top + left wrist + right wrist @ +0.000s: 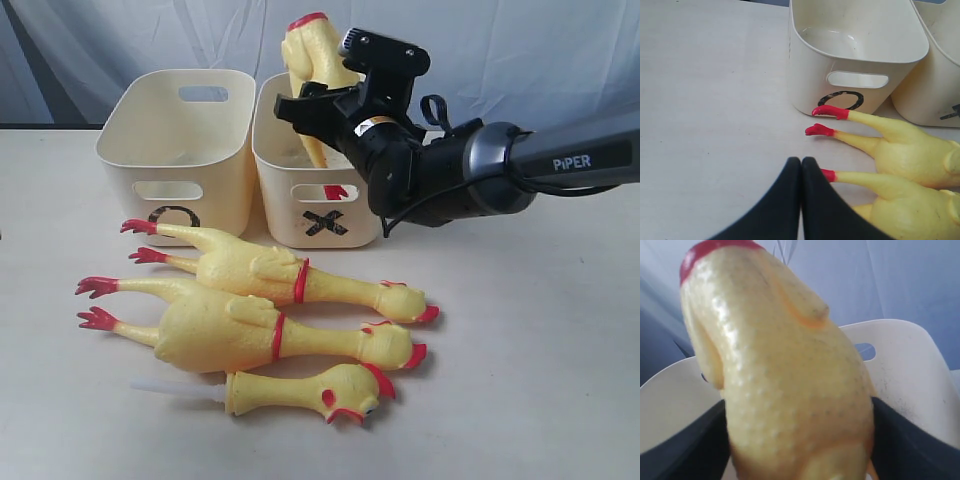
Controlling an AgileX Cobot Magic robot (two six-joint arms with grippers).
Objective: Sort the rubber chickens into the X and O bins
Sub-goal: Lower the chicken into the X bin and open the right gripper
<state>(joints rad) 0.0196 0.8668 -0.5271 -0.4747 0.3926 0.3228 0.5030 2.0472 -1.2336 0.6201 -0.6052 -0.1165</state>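
Right gripper: my right gripper [318,100] is closed around the held chicken [315,50], directly above the X bin [290,195]. In the right wrist view my dark fingers [912,440] press on both sides of its yellow body [785,390].
Held chicken: it is upright, with a red part at its top end. Its thin lower part reaches down inside the X bin, and a bit of red shows through the bin's slot handle.
Left gripper: my left gripper [801,167] has its fingers pressed flat together with nothing between them. It is low over the table [705,100], well apart from the X bin, on the O bin's side.
O bin: the O bin [165,150] stands just beside the X bin, both marks facing the exterior camera.
Long chickens: two long chickens [265,275] [225,330] lie side by side on the table in front of the X bin, with their red feet toward the O bin's side.
Short chicken: the short chicken [300,390], with its white stick [175,386], lies farthest in front of the X bin.
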